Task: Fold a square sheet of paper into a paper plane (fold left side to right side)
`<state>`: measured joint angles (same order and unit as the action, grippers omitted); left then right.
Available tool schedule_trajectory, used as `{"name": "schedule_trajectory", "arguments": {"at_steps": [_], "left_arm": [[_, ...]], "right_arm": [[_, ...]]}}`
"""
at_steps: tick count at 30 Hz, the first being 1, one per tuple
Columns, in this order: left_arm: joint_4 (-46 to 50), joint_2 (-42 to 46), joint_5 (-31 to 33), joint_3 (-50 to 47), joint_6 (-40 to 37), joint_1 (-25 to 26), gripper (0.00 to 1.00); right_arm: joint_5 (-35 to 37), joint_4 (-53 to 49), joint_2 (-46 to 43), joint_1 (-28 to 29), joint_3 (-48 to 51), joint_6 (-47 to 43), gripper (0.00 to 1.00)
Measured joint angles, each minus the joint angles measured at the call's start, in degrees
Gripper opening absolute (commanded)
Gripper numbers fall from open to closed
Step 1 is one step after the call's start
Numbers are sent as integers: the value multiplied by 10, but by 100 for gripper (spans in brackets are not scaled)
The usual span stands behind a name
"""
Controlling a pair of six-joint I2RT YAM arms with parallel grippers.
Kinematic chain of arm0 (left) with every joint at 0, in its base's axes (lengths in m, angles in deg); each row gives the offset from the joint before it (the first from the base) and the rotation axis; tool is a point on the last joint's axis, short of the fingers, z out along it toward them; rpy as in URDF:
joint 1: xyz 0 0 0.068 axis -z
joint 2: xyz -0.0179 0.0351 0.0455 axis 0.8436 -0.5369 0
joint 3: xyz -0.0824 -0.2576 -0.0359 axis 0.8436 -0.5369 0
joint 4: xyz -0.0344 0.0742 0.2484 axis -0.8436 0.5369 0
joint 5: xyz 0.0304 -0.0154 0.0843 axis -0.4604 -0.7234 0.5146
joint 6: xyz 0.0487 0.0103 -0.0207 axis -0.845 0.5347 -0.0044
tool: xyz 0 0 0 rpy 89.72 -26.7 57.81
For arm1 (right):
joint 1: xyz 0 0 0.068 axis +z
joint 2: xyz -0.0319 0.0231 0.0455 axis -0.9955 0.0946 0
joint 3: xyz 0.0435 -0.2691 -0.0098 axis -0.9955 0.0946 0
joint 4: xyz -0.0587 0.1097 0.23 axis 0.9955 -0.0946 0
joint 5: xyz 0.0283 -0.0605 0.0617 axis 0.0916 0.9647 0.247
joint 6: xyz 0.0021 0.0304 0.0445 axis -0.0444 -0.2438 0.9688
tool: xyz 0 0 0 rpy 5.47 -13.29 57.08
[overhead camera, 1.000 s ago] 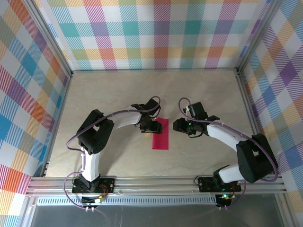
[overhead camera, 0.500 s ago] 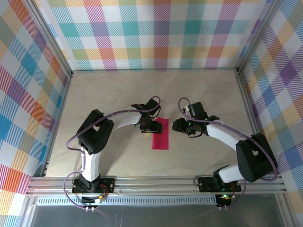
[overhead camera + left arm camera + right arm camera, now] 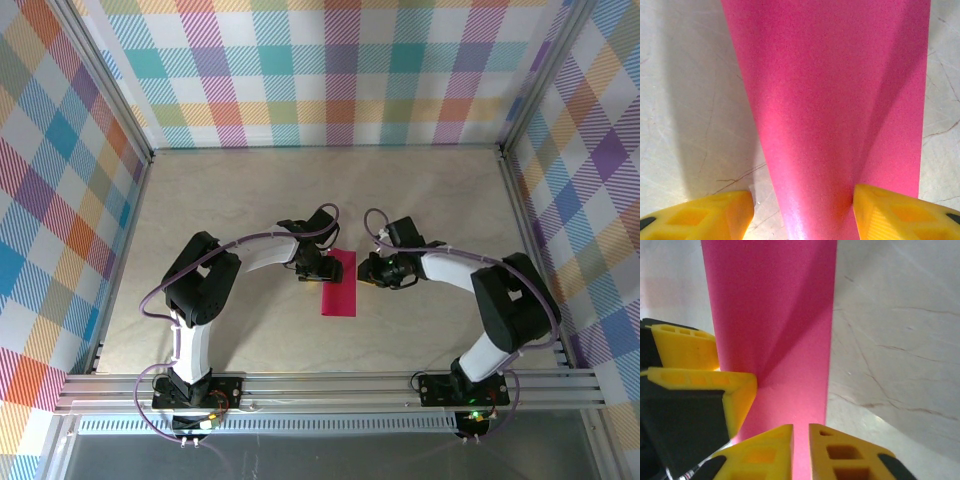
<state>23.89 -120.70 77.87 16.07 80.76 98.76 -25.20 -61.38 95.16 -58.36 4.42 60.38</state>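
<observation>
Folded paper (image 3: 338, 290) lengthwise near-to-far, left end effector (image 3: 802, 210) apart, right end effector (image 3: 800, 442) nearly together

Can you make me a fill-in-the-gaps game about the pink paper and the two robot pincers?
1. The paper lying on the table is the colour ____.
2. The left pincer is ____, with one yellow finger beyond the paper's left edge and the other over the paper.
3. Seen from above, the right pincer sits by the paper's ____ edge.
Missing words: pink, open, right.
</observation>
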Motion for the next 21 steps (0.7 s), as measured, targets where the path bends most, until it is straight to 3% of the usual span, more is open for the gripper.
{"name": "schedule_trajectory", "arguments": {"at_steps": [7, 21], "left_arm": [[0, 1, 1, 0, 0, 0, 59], [-8, 9, 6, -8, 0, 3, 59]], "right_arm": [[-21, 3, 59, 15, -51, -3, 0], [-21, -10, 102, 20, -57, -12, 0]]}}
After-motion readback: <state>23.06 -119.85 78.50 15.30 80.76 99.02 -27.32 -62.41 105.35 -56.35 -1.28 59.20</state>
